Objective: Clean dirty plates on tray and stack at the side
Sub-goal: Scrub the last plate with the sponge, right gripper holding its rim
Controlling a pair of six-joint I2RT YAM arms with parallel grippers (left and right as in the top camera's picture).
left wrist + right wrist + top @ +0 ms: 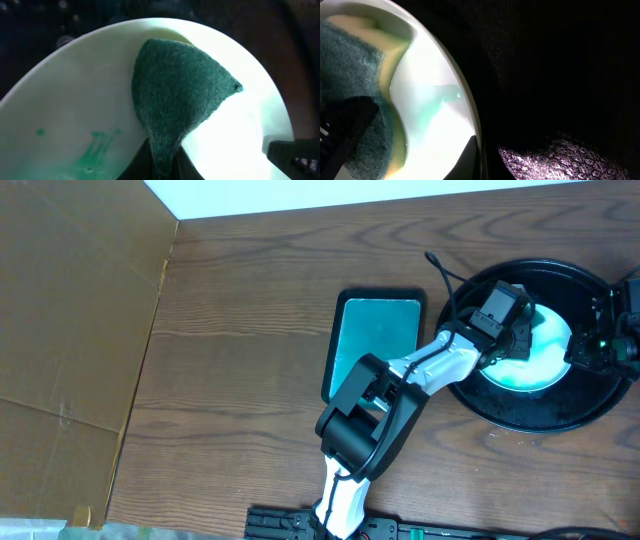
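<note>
A white plate (540, 352) lies in the round black tray (520, 420) at the right of the table. My left gripper (503, 315) reaches over it, shut on a sponge (180, 90) whose yellow side is toward the plate (75, 85). A teal-green smear (97, 150) marks the plate to the left of the sponge. My right gripper (481, 155) is shut on the plate's rim (470, 110), one finger inside and one outside. In the right wrist view the sponge (350, 75) shows its yellow edge, and a teal streak (432, 110) crosses the plate.
A rectangular black tray with a teal inside (378, 340) lies just left of the round tray. Brown cardboard (70, 330) covers the table's left side. A black cable (440, 275) loops by the round tray's far-left rim. My left arm (420, 370) crosses the rectangular tray's near corner.
</note>
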